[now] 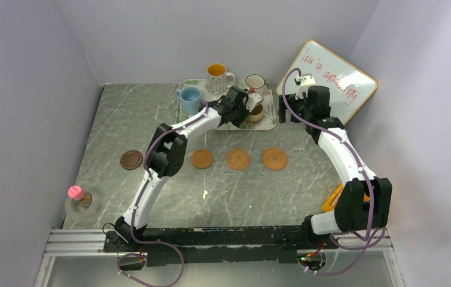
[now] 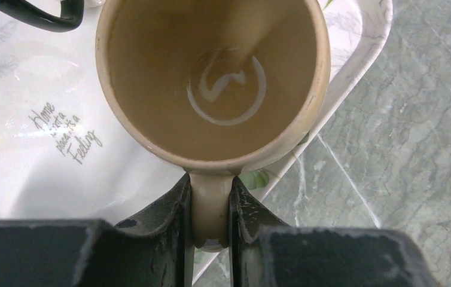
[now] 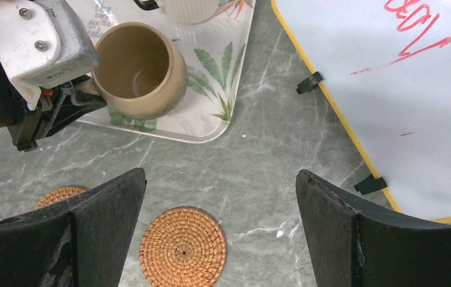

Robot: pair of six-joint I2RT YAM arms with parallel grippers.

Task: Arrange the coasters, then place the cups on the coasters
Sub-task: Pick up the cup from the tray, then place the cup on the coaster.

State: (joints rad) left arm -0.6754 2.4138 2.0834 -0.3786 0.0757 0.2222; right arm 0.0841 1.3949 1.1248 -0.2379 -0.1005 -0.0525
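Left jaws are clamped tight on the handle of the tan cup (image 2: 211,78). Right jaws gape wide, holding nothing, above the desk (image 1: 109,119). The leaf-print tray (image 1: 268,125) at the far edge carries that cup and four other cups (image 1: 190,98). Four coasters (image 1: 238,159) lie in a row mid-desk.

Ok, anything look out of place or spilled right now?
Nothing spilled or tipped. Only a small white scrap lies loose on the grey marbled tabletop, on the near side of the row of round brown coasters.
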